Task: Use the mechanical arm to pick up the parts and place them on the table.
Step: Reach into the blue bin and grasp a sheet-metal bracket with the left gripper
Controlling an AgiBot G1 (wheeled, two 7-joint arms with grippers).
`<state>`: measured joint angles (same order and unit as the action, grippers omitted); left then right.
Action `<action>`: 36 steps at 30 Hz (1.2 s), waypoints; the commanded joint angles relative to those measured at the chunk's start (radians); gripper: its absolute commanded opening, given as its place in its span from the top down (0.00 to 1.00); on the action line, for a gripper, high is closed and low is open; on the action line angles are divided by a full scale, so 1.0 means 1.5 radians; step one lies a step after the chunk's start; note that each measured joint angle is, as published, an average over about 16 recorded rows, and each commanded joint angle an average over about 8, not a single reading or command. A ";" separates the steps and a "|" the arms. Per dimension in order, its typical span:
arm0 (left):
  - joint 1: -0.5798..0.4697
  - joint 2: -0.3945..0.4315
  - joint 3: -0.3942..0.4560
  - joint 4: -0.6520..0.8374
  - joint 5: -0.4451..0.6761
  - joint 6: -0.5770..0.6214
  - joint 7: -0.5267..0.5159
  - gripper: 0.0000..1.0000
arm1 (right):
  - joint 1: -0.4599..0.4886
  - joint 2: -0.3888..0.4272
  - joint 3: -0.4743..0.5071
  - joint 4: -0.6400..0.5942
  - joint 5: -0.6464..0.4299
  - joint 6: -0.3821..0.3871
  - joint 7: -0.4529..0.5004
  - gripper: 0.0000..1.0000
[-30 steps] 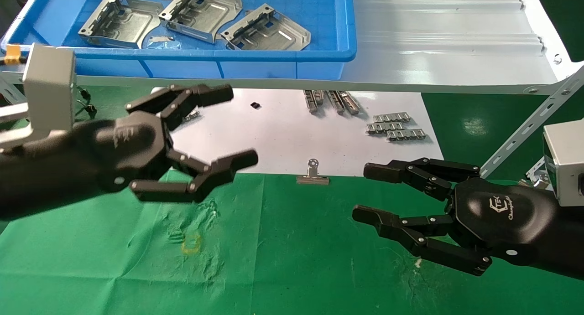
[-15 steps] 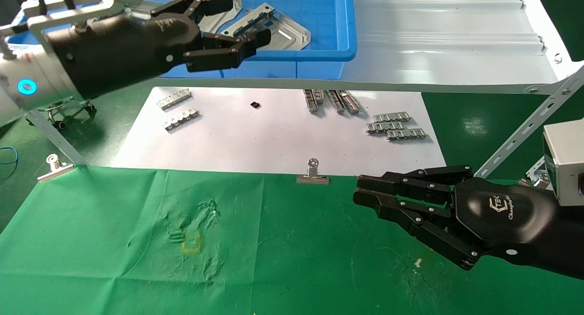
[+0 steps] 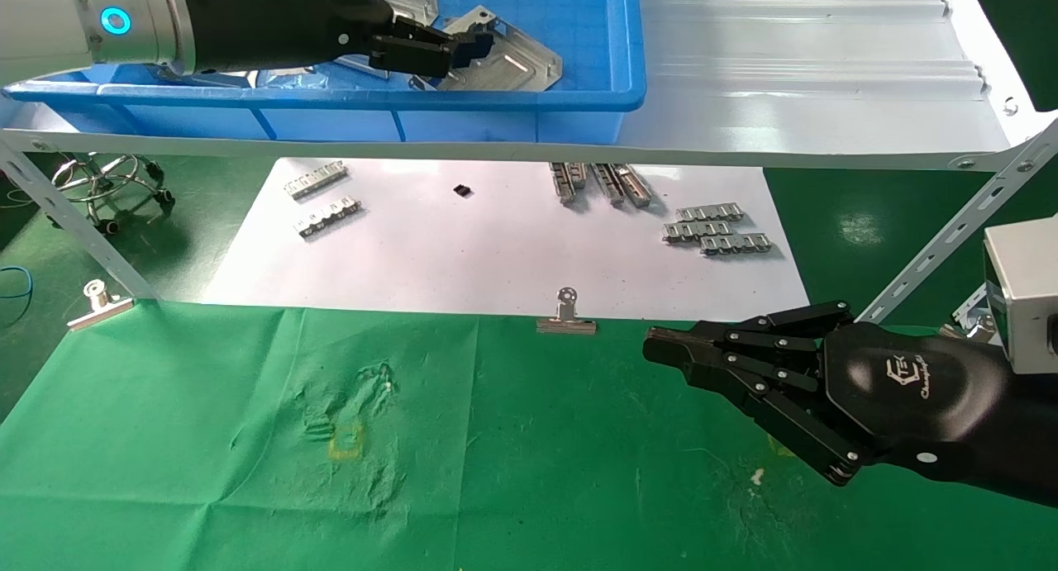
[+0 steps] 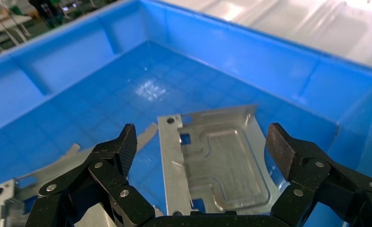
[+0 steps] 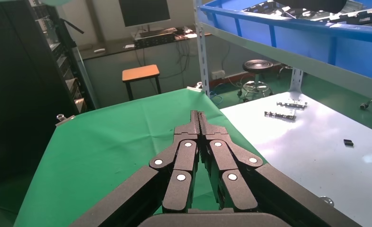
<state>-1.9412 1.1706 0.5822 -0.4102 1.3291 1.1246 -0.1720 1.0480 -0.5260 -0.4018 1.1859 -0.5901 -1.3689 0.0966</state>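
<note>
Shelf [image 3: 810, 75] w/ blue bin [image 3: 579, 100] above green-cloth table [image 3: 529, 455].

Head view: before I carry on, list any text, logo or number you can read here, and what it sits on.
White logo mark with a line of script under it, on the back of the right claw: the script is too small to read with certainty.
Left claw, over a part in the blue bin: no readable text.
Parts, bin, white paper sheet: no lettering visible.
</note>
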 commanded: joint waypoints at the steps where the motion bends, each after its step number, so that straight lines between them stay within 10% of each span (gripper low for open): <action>1: -0.025 0.014 0.009 0.043 0.012 0.015 0.012 0.00 | 0.000 0.000 0.000 0.000 0.000 0.000 0.000 1.00; 6: -0.055 0.040 0.024 0.112 0.031 0.032 0.039 0.09 | 0.000 0.000 0.000 0.000 0.000 0.000 0.000 1.00; 12: -0.076 0.060 0.029 0.169 0.038 0.023 0.065 0.81 | 0.000 0.000 0.000 0.000 0.000 0.000 0.000 1.00; 15: -0.083 0.066 0.028 0.186 0.039 0.020 0.080 1.00 | 0.000 0.000 0.000 0.000 0.000 0.000 0.000 1.00; 36: -0.096 0.092 0.031 0.257 0.044 -0.036 0.105 1.00 | 0.000 0.000 0.000 0.000 0.000 0.000 0.000 1.00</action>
<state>-2.0854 1.3087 0.6290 -0.0254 1.3961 1.0718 -0.0162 1.0480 -0.5260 -0.4018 1.1859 -0.5901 -1.3689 0.0966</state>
